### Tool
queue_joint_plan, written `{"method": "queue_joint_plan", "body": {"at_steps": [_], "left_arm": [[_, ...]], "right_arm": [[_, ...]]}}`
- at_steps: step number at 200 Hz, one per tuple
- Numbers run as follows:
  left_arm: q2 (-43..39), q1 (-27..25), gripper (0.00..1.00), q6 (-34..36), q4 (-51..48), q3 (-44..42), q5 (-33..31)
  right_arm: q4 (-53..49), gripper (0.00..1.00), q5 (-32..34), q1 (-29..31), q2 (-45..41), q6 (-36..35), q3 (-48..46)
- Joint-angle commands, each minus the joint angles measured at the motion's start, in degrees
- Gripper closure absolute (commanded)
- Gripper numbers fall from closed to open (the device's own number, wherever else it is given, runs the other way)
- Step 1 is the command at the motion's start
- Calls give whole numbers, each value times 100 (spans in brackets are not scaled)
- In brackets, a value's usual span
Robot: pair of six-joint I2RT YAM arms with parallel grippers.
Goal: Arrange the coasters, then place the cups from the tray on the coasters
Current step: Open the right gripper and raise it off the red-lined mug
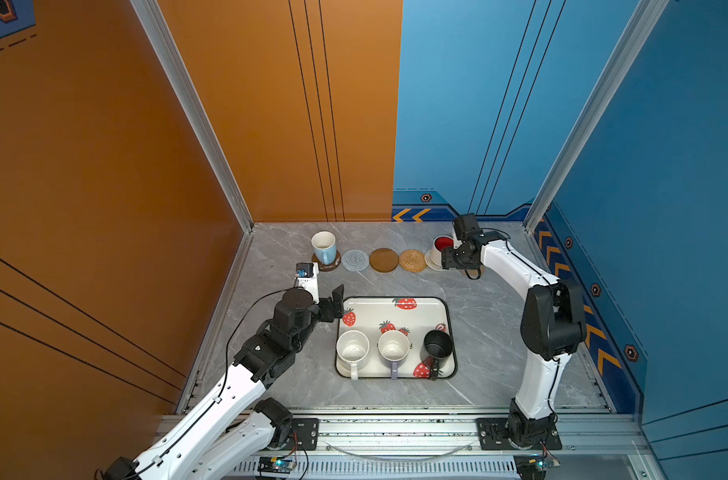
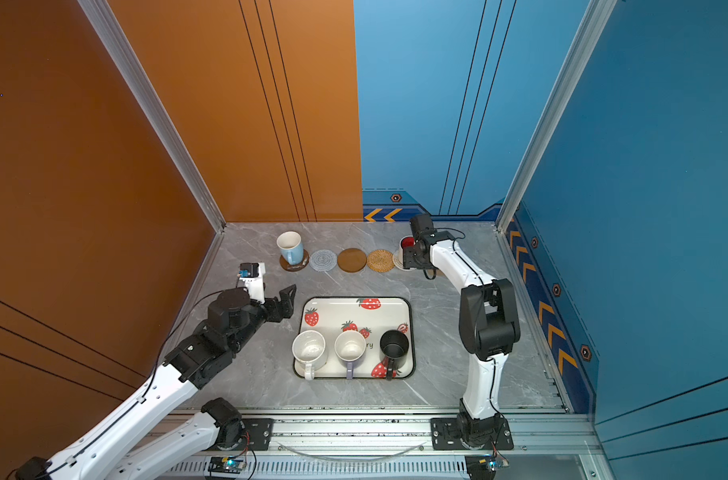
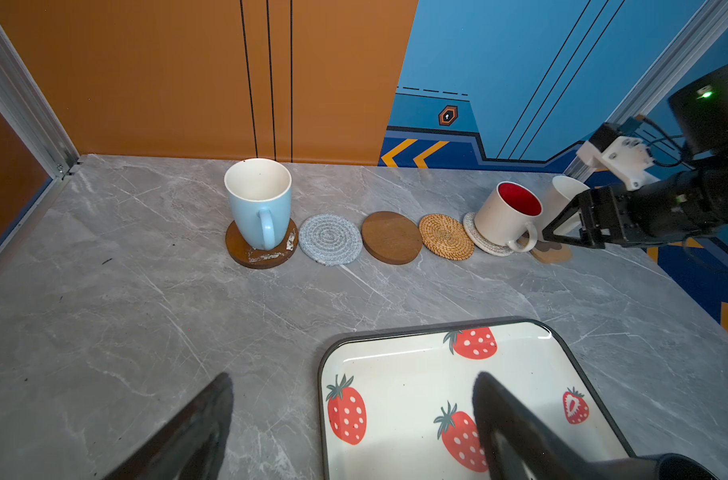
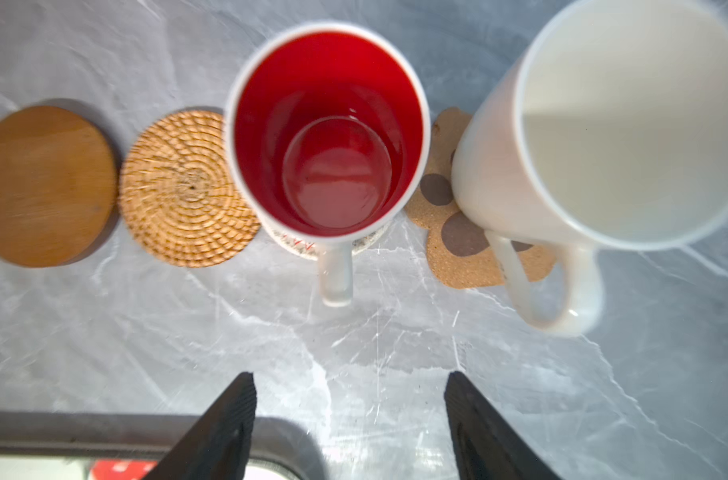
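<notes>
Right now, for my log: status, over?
Left gripper open, empty. Right gripper open, clear of red-inside mug. Three mugs on tray. Three coasters bare; nothing blocking.

Tabletop: grey marble pattern with white veins.
Orange panels: left and far-left walls, thin black lines.
Blue panels: far-right and right walls.
Chevron band: orange arrows along the blue walls' base.
Corner posts: silver metal.
Near rail: silver metal.
</notes>
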Motion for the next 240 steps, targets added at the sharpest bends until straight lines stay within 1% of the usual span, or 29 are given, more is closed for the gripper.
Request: {"method": "queue_joint_plan", "body": {"at_steps": [1, 32, 45, 76, 106, 147, 176, 199, 209, 240], "left_arm": [[-67, 37, 10, -48, -51, 8, 56], [-72, 37, 10, -64, -48, 5, 66], [-72, 33, 10, -75, -51, 6, 71], [-77, 37, 10, -92, -64, 17, 102], [-76, 26, 9, -118, -73, 19, 119], [2, 11, 10, -187, -73, 66, 172], [84, -30, 10, -200, -95, 104, 190], [162, -42, 10, -245, -105, 135, 157], [220, -42, 10, -314, -96, 192, 154], [495, -49, 10, -441, -223, 502, 248]], "right_arm": [[77, 27, -6, 119, -454, 93, -223], [300, 24, 152, 342, -1036, 196, -462], [431, 22, 230, 471, -1285, 246, -591], [968, 19, 528, 866, -1859, 403, -956], [1331, 15, 825, 1260, -2205, 602, -1011], [2085, 12, 1033, 1786, -2578, 1013, -1261], [2809, 10, 1129, 1941, -2831, 1326, -1706], [2983, 10, 1400, 2017, -2986, 1568, -2008], [3052, 8, 1519, 2053, -3051, 1659, -2153], [3141, 6, 1755, 2144, -3168, 1709, -2418]]}}
